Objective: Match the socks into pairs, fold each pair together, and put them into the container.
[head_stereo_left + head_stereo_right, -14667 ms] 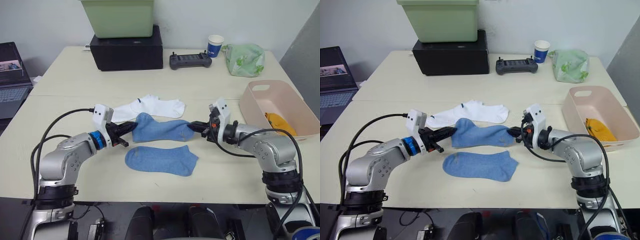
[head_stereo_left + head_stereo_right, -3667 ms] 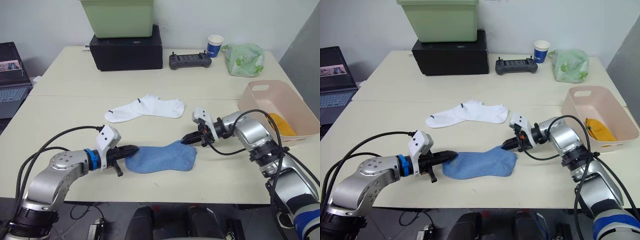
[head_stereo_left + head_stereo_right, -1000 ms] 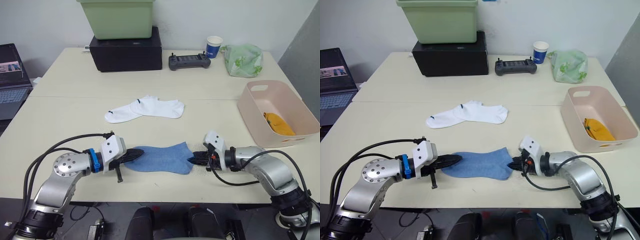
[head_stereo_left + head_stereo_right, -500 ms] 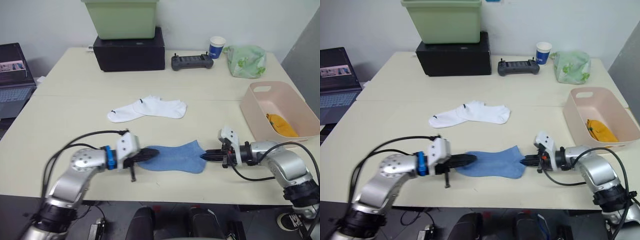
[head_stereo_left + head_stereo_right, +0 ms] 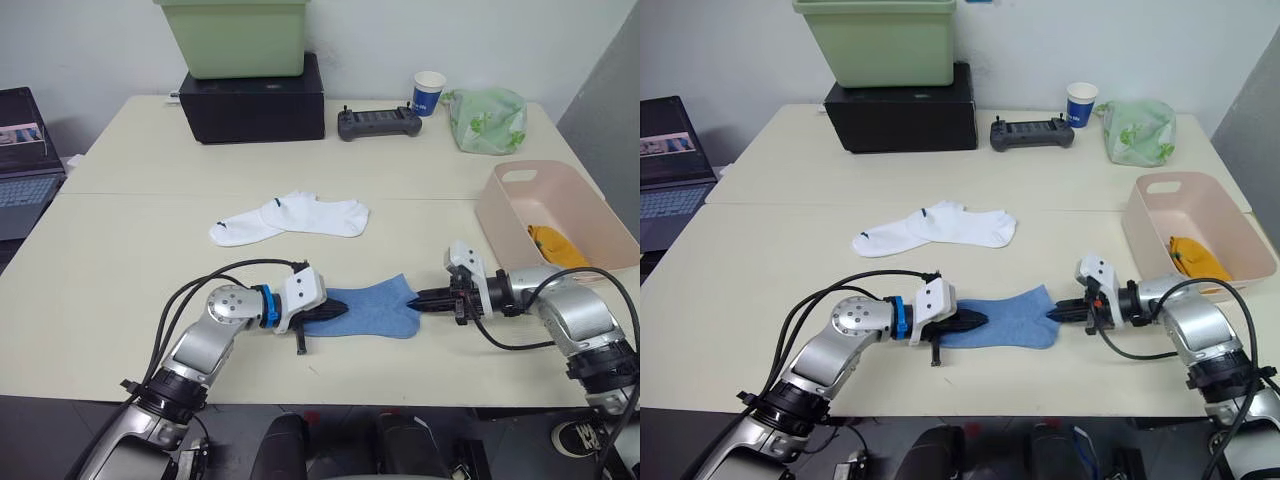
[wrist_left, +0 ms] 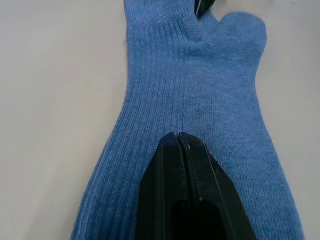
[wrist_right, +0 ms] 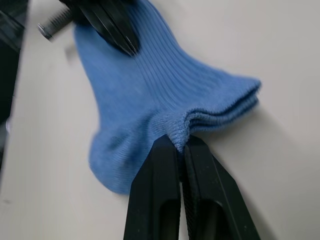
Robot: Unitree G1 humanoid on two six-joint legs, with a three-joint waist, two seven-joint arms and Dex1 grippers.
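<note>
Two light blue socks point(image 5: 378, 308) lie stacked flat near the table's front edge. My left gripper point(image 5: 340, 310) lies over their toe half, fingers shut, tips resting on the top fabric point(image 6: 178, 135). My right gripper point(image 5: 418, 299) is shut on the bunched cuffs point(image 7: 200, 117) at the other end. Farther back, two white socks point(image 5: 290, 217) with dark marks lie overlapped. The pale pink container point(image 5: 520, 215) stands at the right, with folded mustard-orange socks point(image 5: 558, 247) inside.
At the back stand a light green bin point(image 5: 235, 35) on a black box point(image 5: 253, 100), a controller point(image 5: 378, 122), a paper cup point(image 5: 430, 92) and a pale green bag point(image 5: 488, 120). A laptop point(image 5: 25, 150) sits at far left.
Both grippers have moved right with the blue socks. The left gripper went farther and now lies over the socks rather than at their toe end.
</note>
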